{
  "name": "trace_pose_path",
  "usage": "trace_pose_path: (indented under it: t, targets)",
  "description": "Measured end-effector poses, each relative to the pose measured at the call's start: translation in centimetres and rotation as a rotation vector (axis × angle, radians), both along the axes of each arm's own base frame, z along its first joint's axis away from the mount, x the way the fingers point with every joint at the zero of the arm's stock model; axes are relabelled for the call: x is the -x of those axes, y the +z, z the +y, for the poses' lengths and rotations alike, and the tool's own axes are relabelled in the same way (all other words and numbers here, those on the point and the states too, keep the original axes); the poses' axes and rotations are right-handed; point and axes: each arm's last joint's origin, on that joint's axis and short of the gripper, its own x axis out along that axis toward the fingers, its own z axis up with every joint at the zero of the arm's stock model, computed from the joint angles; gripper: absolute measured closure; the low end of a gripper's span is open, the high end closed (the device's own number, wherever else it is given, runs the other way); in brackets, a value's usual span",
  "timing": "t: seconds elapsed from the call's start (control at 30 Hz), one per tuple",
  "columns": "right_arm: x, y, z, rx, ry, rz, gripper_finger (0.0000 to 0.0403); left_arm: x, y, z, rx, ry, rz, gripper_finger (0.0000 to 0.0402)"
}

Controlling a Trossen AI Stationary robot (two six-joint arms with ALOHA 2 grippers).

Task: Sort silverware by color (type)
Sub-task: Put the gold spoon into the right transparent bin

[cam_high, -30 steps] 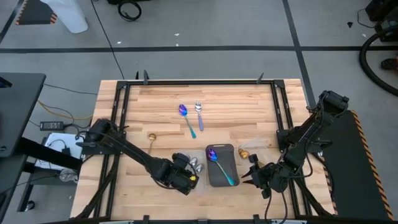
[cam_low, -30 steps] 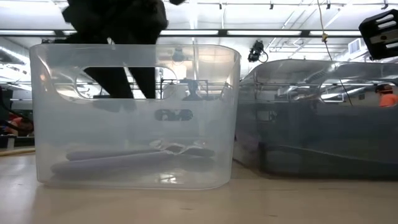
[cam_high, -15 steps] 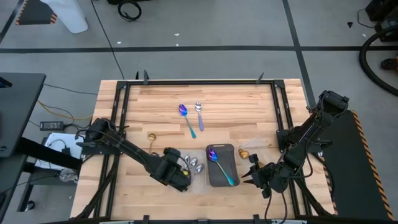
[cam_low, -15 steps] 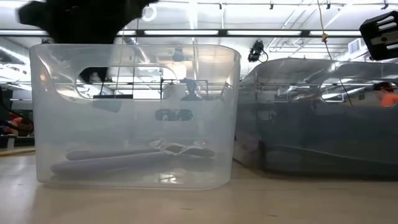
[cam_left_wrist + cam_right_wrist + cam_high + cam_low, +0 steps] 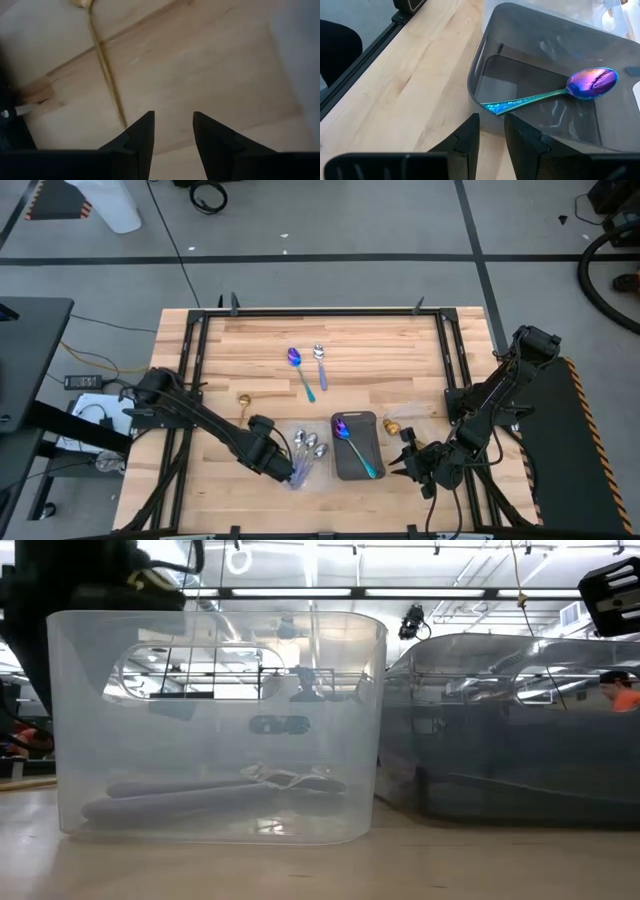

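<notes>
Next, with our left gripper [image 5: 268, 457] open and empty by the clear tray [image 5: 318, 465], we should approach the gold spoon [image 5: 104, 62] squarely along its thin handle.

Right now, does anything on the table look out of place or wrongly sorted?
Nothing is spilled or damaged. Sorting is unfinished: an iridescent spoon and a silver spoon lie loose mid-table, and one gold spoon lies outside the bins. The left gripper hangs open beside the clear bin.
</notes>
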Motion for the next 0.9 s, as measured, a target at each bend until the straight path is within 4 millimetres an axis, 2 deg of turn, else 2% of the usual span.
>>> trace_pose_path:
  t: [0.2,0.47,0.9]
  targets:
    - [0.0,0.0,0.0,-0.005,0.003,0.000,0.0302,1.7,-0.2,1.1,0.009,0.015,-0.026,0.0260]
    - [0.0,0.1,0.1,-0.007,0.005,-0.002,0.0302,3.5,-2.0,3.2,0.022,0.053,-0.050,0.0260]
    - [0.0,0.0,0.1,-0.004,0.008,-0.002,0.0302,5.4,-3.4,6.4,0.030,0.091,-0.065,0.0260]
